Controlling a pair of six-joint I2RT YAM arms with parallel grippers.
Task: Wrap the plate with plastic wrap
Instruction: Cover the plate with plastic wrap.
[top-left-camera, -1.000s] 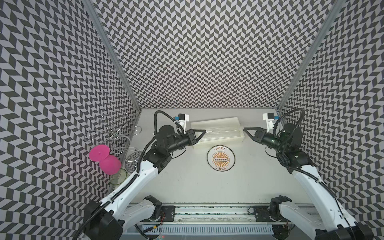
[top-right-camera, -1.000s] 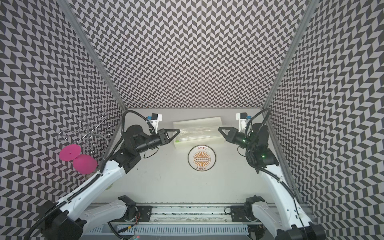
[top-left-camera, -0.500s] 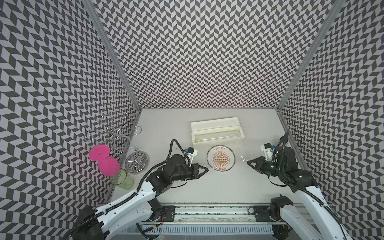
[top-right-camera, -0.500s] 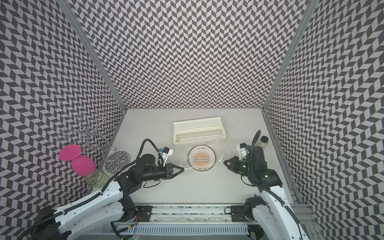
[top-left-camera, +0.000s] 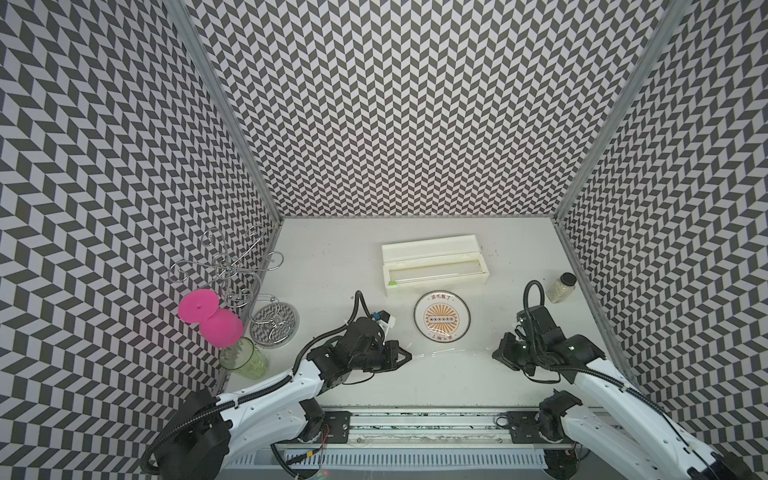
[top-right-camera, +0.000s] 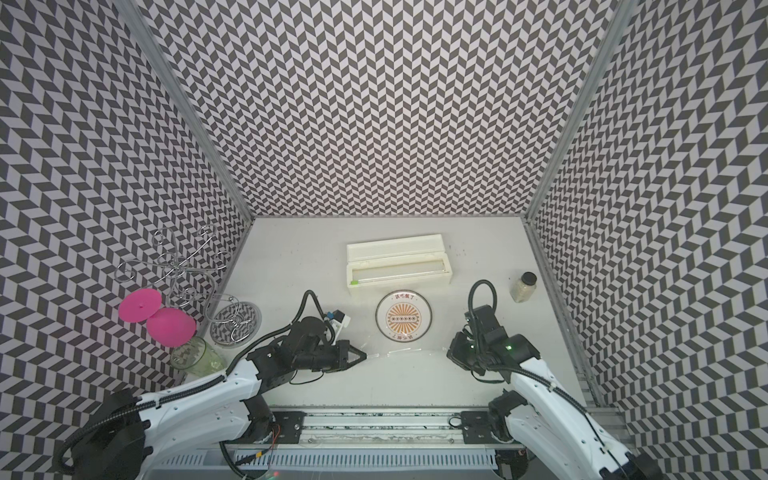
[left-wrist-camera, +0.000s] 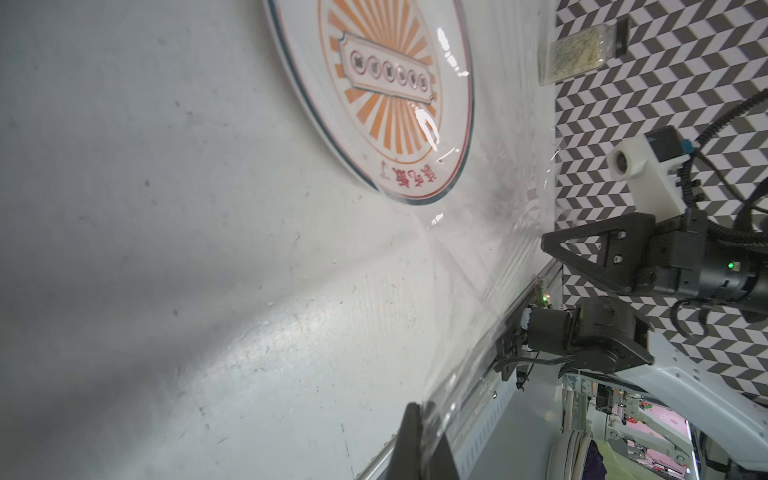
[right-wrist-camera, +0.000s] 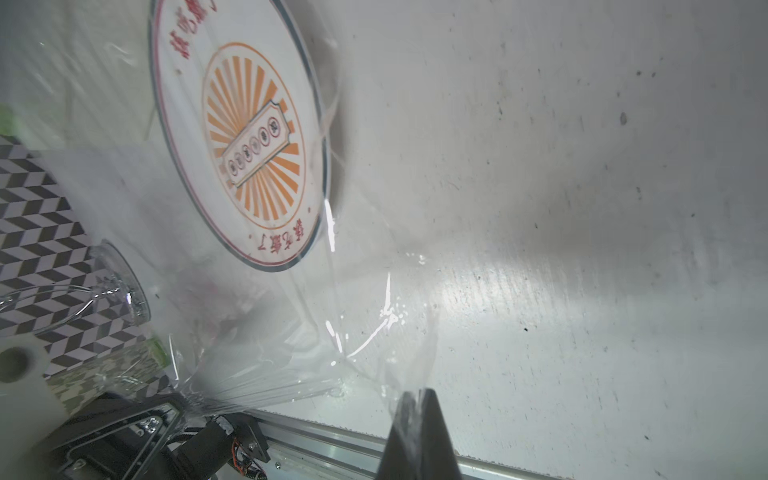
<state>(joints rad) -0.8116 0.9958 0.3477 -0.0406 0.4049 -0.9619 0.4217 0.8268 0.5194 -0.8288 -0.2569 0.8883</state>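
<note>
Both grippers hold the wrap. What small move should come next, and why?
Probably lower both together toward the table. The left gripper and right gripper are shut on the wrap, stretched between them on the near side of the plate, which it seems to span.

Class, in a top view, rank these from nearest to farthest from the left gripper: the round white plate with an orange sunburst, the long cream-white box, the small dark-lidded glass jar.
From the left gripper:
1. Round white plate, close by, toward the back.
2. Long cream-white box, behind the plate.
3. Small dark-lidded jar, by the right wall.
</note>
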